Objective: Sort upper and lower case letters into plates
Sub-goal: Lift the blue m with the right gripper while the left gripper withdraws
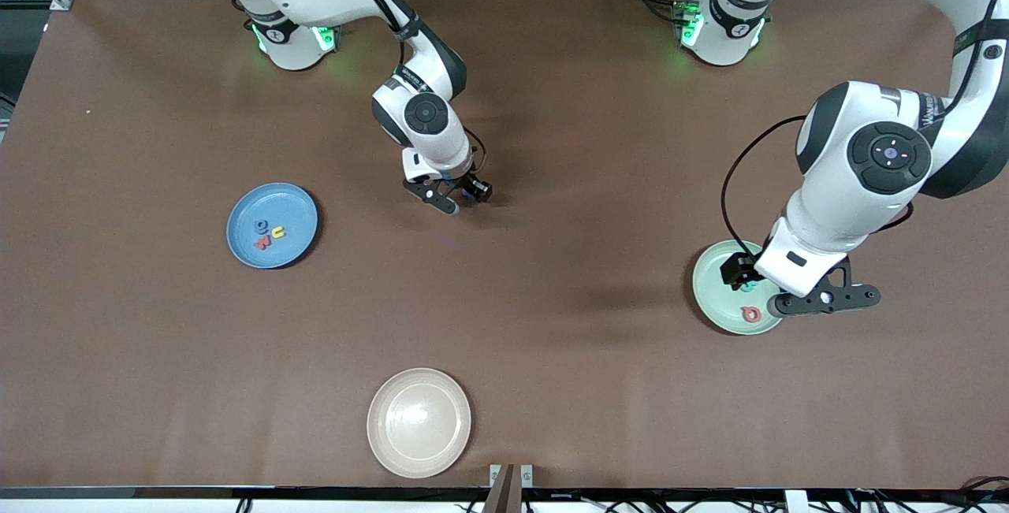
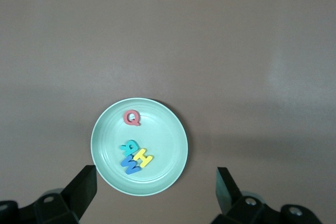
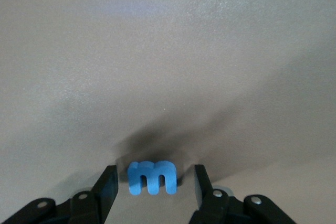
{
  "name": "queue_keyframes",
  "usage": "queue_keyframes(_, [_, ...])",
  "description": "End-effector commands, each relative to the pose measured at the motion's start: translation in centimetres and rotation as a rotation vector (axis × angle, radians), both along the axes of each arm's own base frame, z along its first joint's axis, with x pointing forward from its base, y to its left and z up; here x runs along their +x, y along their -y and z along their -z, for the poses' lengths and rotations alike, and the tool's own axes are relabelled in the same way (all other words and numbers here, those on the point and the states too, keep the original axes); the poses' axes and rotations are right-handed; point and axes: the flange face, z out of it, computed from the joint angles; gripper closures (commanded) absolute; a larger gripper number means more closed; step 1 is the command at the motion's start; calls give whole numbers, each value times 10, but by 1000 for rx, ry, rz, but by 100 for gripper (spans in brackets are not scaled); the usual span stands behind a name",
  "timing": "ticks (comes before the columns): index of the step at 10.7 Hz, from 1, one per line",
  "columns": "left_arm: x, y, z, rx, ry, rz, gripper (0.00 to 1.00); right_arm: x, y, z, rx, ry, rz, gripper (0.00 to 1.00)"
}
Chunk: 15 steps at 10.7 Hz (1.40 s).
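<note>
Down at the middle of the bench (image 1: 552, 355), a flat brown matte sheet, the right gripper (image 3: 152, 190) sits low with its black jaws on either side of a small chunky blue foam letter m (image 3: 152, 177). A narrow gap shows on each side of the letter, so the jaws stand part open around it and do not visibly touch it; the letter lies flat on the bench surface, casting a soft shadow.

Toward the right arm's end of the bench lies the blue plate (image 1: 272, 225), round and shallow with a smooth raised rim. Three tiny letters (image 1: 268, 235) lie close together in it: a blue one, a red one and a yellow one.

Toward the left arm's end lies the mint green plate (image 2: 139, 146), equally round and shallow, with faint concentric rings. A red Q (image 2: 132, 118) lies flat in it, apart from a touching cluster of a teal letter (image 2: 129, 146), a blue letter (image 2: 130, 164) and a yellow letter (image 2: 142, 158). The left gripper (image 2: 155, 192) hangs over this plate, jaws spread wide and holding nothing.

Nearest the front camera, a glossy cream-beige plate (image 1: 418, 421) lies by the bench edge.
</note>
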Motion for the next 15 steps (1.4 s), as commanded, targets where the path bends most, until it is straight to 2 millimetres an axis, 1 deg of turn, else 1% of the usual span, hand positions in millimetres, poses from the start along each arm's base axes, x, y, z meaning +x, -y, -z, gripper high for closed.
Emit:
queue_keyframes(1, [-6, -4, -15, -8, -7, 10, 0, -2, 3, -7, 2, 13, 2, 43])
queue_keyframes(4, [-8, -3, -22, -20, -20, 0, 0, -3, 3, -6, 0, 11, 2, 47])
queue_keyframes(5, [-6, -5, -31, -18, -23, -7, 0, -3, 3, -5, -2, 9, -1, 50])
queue_keyframes(7, [-7, -5, -35, -16, -32, -8, 0, -3, 3, -6, -1, 11, -3, 51])
queue_keyframes(8, [-6, -7, -39, -14, -36, -13, 0, -3, 4, -6, -3, 9, -5, 57])
queue_keyframes(9, [-7, -6, -39, -11, -43, -13, 0, -2, 4, -6, -4, 8, -9, 65])
queue_keyframes(11, [-8, -5, -40, -14, -42, -13, 0, -3, 4, -7, -6, 9, -14, 78])
queue_keyframes(12, [-8, -5, -41, -32, -47, -21, 0, -1, 4, -10, -3, 14, -21, 88])
queue_keyframes(13, [-7, -6, -42, -39, -47, -25, 0, 2, 2, -14, 1, 19, -21, 95])
queue_keyframes(14, [-7, -6, -43, -38, -47, -26, 0, 6, 1, -19, -11, 10, -23, 95])
queue_keyframes(15, [-8, -5, -44, -41, -46, -25, 0, 15, 0, -27, -36, -14, -36, 100])
